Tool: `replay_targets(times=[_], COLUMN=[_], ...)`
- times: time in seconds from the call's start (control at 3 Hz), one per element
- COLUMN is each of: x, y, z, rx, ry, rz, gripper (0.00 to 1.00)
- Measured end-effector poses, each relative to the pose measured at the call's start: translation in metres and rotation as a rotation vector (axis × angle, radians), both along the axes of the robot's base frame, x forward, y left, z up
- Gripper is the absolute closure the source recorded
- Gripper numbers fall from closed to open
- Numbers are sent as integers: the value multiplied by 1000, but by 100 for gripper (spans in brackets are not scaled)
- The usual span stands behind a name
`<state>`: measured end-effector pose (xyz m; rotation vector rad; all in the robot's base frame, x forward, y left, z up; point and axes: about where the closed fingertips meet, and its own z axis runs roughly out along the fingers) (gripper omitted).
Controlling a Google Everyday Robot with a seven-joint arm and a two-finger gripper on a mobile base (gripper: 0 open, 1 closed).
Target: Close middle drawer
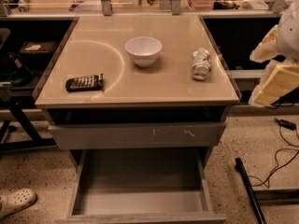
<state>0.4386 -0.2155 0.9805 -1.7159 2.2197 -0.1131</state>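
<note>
The middle drawer (140,200) is a wide grey box tray, pulled far out toward me below the table. Its tray looks empty, and its plain flat front (140,217) lies along the bottom edge of the view. Above it is the grey drawer front with pale scuff marks (138,135), which is nearly flush under the tabletop. My gripper (273,84) shows as pale yellowish parts at the right edge. It hangs beside the table's right side well above tabletop height, well apart from the open drawer.
On the beige tabletop (117,90) are a white bowl (143,50), a crushed can (201,63) on its side and a black wrapped snack bar. A black bar (250,190) and cables (280,157) lie on the floor at the right. A white shoe (16,201) is at the bottom left.
</note>
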Motion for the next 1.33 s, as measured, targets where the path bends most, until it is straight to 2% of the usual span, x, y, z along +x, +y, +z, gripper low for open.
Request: replay_targets(times=[0.67, 1.0, 1.33], x=[0, -1, -35], y=[0, 1, 6], z=[0, 1, -17], rx=[0, -8, -28], ry=[0, -19, 19], rz=[0, 9, 23], gripper=[82, 100, 100])
